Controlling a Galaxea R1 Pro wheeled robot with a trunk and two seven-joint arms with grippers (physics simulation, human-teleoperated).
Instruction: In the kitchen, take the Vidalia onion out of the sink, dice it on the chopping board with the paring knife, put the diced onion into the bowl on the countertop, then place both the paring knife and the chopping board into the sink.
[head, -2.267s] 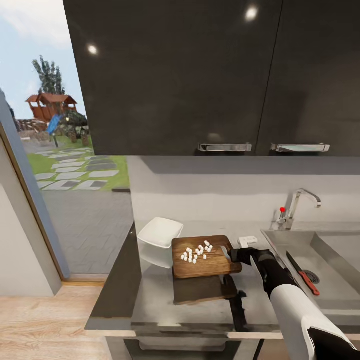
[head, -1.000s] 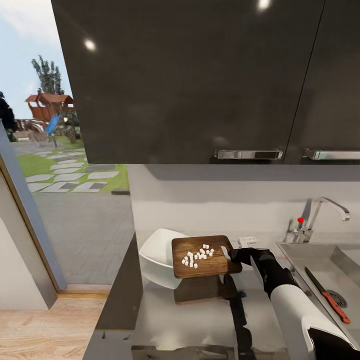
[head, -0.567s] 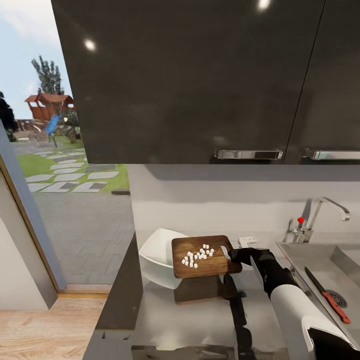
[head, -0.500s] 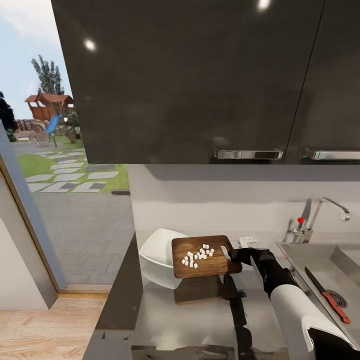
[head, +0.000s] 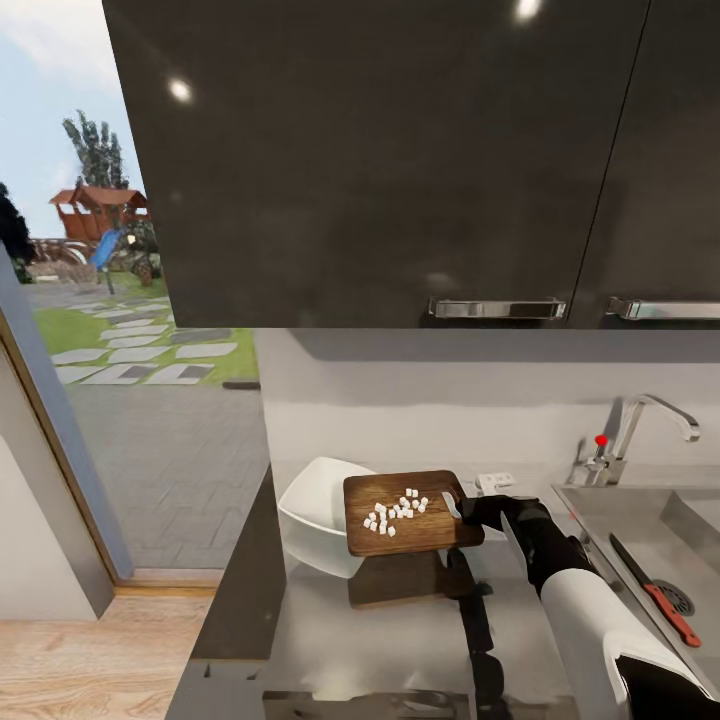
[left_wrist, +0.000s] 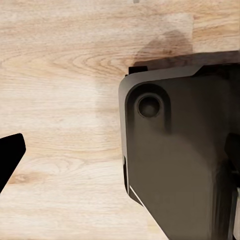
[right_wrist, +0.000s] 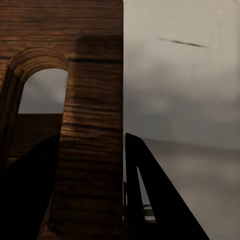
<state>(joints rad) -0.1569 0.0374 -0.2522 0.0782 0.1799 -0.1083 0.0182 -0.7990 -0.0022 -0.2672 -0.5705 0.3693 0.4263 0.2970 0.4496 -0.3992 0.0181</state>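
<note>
I have the right hand (head: 470, 512) clamped on the handle end of the chopping board (head: 410, 513), and the right wrist view shows its fingers (right_wrist: 150, 195) on either side of the wood beside the slot hole. The board is lifted off the bench (head: 400, 640), roughly level, with its shadow on the grey surface below. The diced onion (head: 395, 508) sits as a loose cluster of white cubes near the board's middle. The board's far end overlaps the rim of the bowl (head: 315, 512), which sits upright on the bench.

My judgement is that the step in hand is tipping the dice into the bowl. To do it well I would:
1. Get the board's far edge clearly over the bowl's opening before tilting.
2. Raise the handle end slowly, so the cubes slide rather than bounce.
3. Keep the grip firm; a 1-sided hold on a long board invites twisting.

The paring knife (head: 655, 590) already lies in the sink (head: 600, 520). The left wrist view looks down at wooden floor (left_wrist: 60, 100); I cannot tell whether the left hand is wide or closed.
</note>
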